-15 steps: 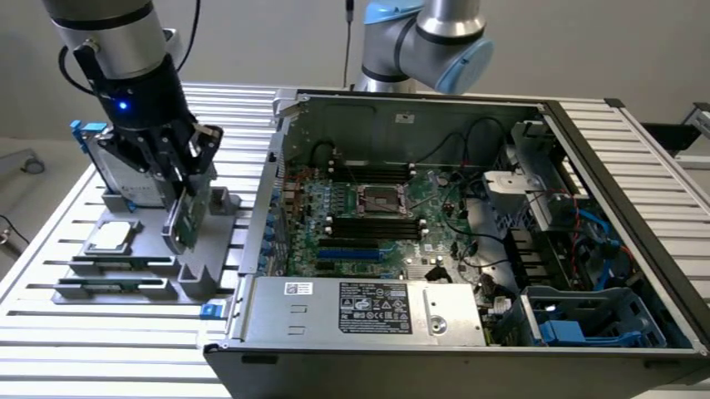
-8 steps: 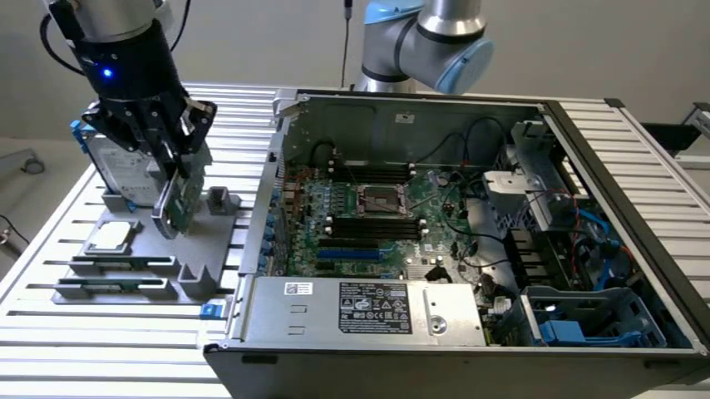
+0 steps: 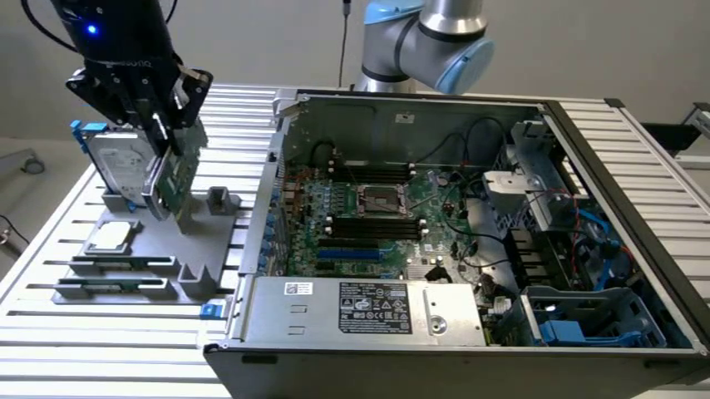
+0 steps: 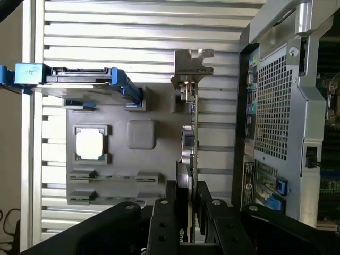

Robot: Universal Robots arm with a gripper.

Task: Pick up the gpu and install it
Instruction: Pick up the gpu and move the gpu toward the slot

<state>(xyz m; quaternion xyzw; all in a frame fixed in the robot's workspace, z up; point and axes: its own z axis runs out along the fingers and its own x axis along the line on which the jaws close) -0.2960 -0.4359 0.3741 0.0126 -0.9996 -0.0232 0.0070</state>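
While the gpu (image 3: pixel 175 173) is standing upright on its long edge at the side of the grey tray (image 3: pixel 150 249), the gripper (image 3: pixel 165 125) is reaching down from above and clamping the card's upper edge. Its two black fingers (image 4: pixel 170 212) are pressing on either face with the jaws drawn in to a narrow gap. Whether the card's lower edge is resting in the tray or hanging just clear of it cannot be told.

In the wrist view the gpu (image 4: pixel 189 138) is showing edge-on along the tray's (image 4: pixel 159 154) border, with the gripper (image 4: pixel 187 212) closing over it. The silver bracket (image 4: pixel 191 66) is pointing toward the tray end where the hard drive is sitting.

That hard drive (image 3: pixel 116 162), silver in a blue frame, is standing on edge at one end of the tray, just beside the gpu. A square processor chip (image 3: pixel 111 237) is lying flat in a pocket near the tray's middle. Two memory sticks (image 3: pixel 116 266) are lying in slots at the tray's other end.

The tray is sitting on a slatted metal table (image 3: pixel 45 220). An open computer case (image 3: pixel 621 249) is lying just beside the tray, on the side where the gpu is standing. The case is showing its green motherboard (image 3: pixel 377 208) and a silver power supply (image 3: pixel 367 307). The robot arm's (image 3: pixel 444 37) blue-capped joint is rising behind the case, well apart from the tray.
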